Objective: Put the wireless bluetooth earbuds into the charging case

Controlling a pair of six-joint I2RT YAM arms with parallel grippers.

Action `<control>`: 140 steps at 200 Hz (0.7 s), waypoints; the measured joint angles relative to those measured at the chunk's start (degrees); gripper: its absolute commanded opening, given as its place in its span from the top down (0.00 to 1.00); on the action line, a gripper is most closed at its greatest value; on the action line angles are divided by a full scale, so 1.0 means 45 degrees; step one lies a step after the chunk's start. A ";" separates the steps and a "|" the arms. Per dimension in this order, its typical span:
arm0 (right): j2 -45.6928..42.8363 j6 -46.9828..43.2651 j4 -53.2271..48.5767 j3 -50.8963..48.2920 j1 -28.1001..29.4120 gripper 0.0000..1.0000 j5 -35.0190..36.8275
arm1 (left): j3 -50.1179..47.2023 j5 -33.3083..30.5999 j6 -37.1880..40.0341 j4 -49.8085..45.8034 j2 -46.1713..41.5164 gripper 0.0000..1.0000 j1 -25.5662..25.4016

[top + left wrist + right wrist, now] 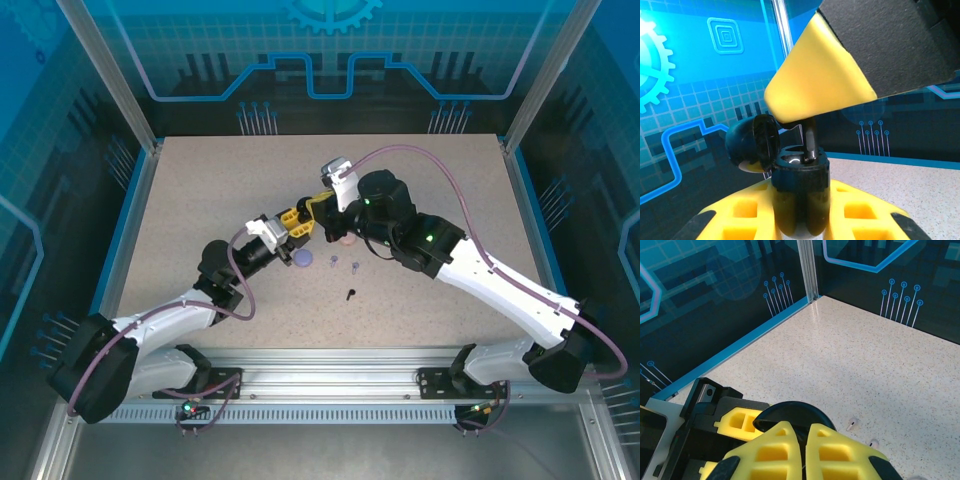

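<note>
Yellow ribbed fingers of the left gripper (800,207) sit closest to the lens in the left wrist view, clenched on the small glossy black charging case (800,175); case is held upright off the table, mouth up, so the wells face the other arm; hinged black lid (752,142) is swung open to the left, out of the way; one black stemmed earbud (810,142) stands in the case, stem up, not yet flush by my read; right gripper (801,440) is above it, jaws closed tight together, yellow tip touching the top of that stem; can't tell if it nips the stem or only presses on it; closed jaws make one narrow pusher, which suits a seat-down move; on the speckled beige tabletop (200,200) below, the second black earbud (351,294) lies loose; two purple earbuds (331,262) lie beside the round purple case (303,260); two pale pink earbuds (853,424) lie near each other, below the right gripper; judgement: first bud mid-insertion, five left; risk: side load tips the bud or twists the case in the left grip
</note>
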 measured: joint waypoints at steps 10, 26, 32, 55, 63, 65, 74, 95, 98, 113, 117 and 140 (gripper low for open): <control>0.0000 -0.0005 0.0000 -0.0010 0.0000 0.95 0.0005 | 0.0000 0.0005 0.0005 -0.0010 0.0000 1.00 0.0000; 0.0000 -0.0063 -0.0010 -0.0029 0.0010 0.96 0.0005 | 0.0005 0.0005 0.0005 -0.0097 -0.0005 1.00 0.0000; 0.0000 -0.0136 -0.0015 -0.0039 0.0010 0.96 0.0010 | 0.0015 0.0005 0.0005 -0.0126 -0.0005 1.00 0.0000; 0.0000 -0.0612 -0.0049 -0.0039 0.0102 0.96 0.0112 | 0.0083 0.0019 0.0015 -0.0306 -0.0005 1.00 -0.0005; 0.0010 -0.0850 -0.0078 -0.0039 0.0175 0.96 0.0204 | 0.0083 0.0063 0.0019 -0.0364 -0.0005 1.00 -0.0015; 0.0015 -0.0937 -0.0097 -0.0034 0.0214 0.96 0.0253 | 0.0083 0.0068 0.0019 -0.0379 -0.0005 1.00 -0.0019; 0.0049 -0.1229 -0.0189 0.0000 0.0325 0.97 0.0447 | 0.0083 0.0112 0.0029 -0.0486 -0.0015 1.00 -0.0024; 0.0228 -0.1933 -0.0413 0.0248 0.0607 0.97 0.0889 | 0.0083 0.0136 0.0039 -0.0593 -0.0029 1.00 -0.0024; 0.0257 -0.2016 -0.0432 0.0282 0.0646 0.97 0.0957 | 0.0083 0.0141 0.0039 -0.0617 -0.0039 1.00 -0.0024; 0.0423 -0.2409 -0.0486 0.0476 0.0947 0.98 0.1127 | 0.0087 0.0151 0.0039 -0.0695 -0.0063 1.00 -0.0044; 0.0461 -0.2526 -0.0486 0.0520 0.1059 0.98 0.1219 | 0.0087 0.0151 0.0044 -0.0763 -0.0073 1.00 -0.0049; 0.0549 -0.3026 -0.0544 0.0627 0.1234 0.98 0.1501 | 0.0087 0.0146 0.0044 -0.0913 -0.0155 1.00 -0.0049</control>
